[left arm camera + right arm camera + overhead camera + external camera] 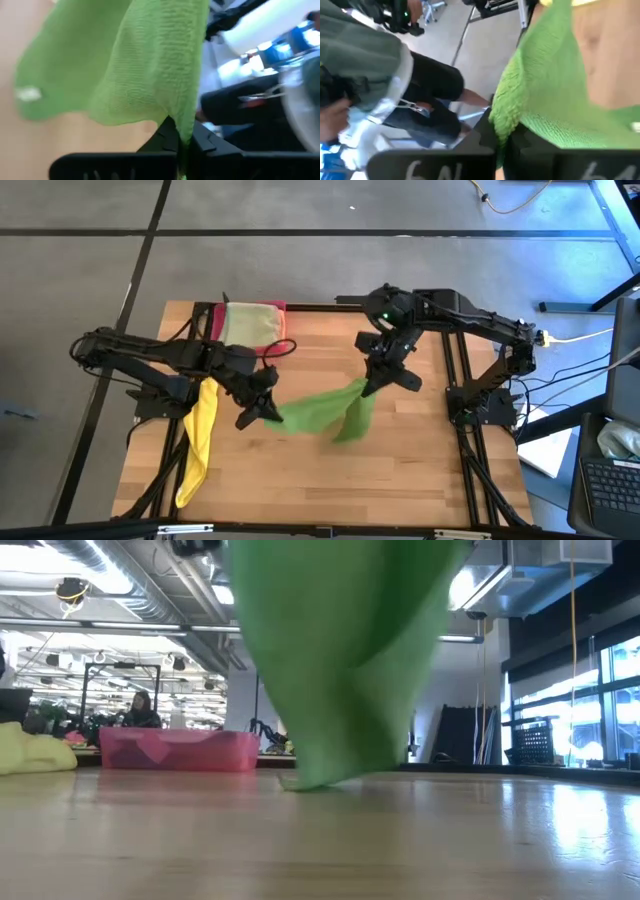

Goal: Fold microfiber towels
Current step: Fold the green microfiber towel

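A bright green towel hangs in the air between my two grippers over the middle of the table. In the low view its lowest fold touches the tabletop. My left gripper is shut on its left end, my right gripper on its right end. A yellow towel lies on the table's left side and ends short of the near edge. A pale olive-green towel lies on the pink-red tray at the far left. My left gripper pinches the green towel's edge between its two fingers. The cloth hangs from the fingers in slack folds toward my right gripper. My right gripper pinches the towel's bunched edge between its two fingers. The cloth hangs slack below it.
The tray also shows in the low view, with a yellow towel to its left. A person stands beside the table in the right wrist view. Bare wood lies at the near right.
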Robot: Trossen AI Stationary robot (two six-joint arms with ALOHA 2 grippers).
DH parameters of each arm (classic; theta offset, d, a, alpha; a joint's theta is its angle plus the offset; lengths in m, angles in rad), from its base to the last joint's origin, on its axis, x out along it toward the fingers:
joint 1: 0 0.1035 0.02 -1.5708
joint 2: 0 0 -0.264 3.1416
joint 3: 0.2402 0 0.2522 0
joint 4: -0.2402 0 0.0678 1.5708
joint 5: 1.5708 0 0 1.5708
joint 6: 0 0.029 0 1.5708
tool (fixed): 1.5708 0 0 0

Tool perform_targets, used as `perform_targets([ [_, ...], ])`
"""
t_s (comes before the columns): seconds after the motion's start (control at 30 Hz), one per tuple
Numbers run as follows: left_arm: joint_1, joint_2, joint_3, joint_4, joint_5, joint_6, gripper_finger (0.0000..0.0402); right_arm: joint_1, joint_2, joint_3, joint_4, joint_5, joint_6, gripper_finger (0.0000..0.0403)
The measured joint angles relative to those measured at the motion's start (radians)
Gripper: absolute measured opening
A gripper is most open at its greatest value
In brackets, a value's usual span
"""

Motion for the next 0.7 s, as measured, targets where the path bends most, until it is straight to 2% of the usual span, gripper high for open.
perform_targets([
  [0.1,-0.072,0.0,0.0,0.057,0.052,-0.135,0.0,0.049,0.0,0.0,0.003,-0.068,0.089,0.0005],
  [0.2,-0.169,0.0,0.0,0.206,0.054,-0.23,0.0,0.122,0.0,0.0,0.033,-0.12,0.212,0.0005],
  [0.3,-0.262,0.0,0.0,0.366,0.021,-0.293,0.0,0.208,-0.001,0.001,0.066,-0.113,0.323,0.0005],
  [0.4,-0.324,0.0,0.0,0.42,-0.019,-0.317,0.0,0.279,-0.002,0.001,0.092,-0.052,0.361,0.0005],
  [0.47,-0.339,-0.002,0.0,0.362,-0.036,-0.298,0.0,0.303,-0.002,0.001,0.088,0.043,0.351,0.0005],
  [0.53,-0.338,-0.003,0.0,0.236,-0.049,-0.234,0.0,0.306,-0.002,0.001,0.069,0.173,0.309,0.0005],
  [0.63,-0.316,0.003,0.0,-0.011,-0.149,-0.089,0.0,0.281,0.013,-0.001,0.006,0.378,0.197,0.0007],
  [0.7,-0.289,0.023,0.0,-0.158,-0.227,0.002,0.0,0.254,0.03,-0.037,-0.036,0.456,0.129,0.001],
])
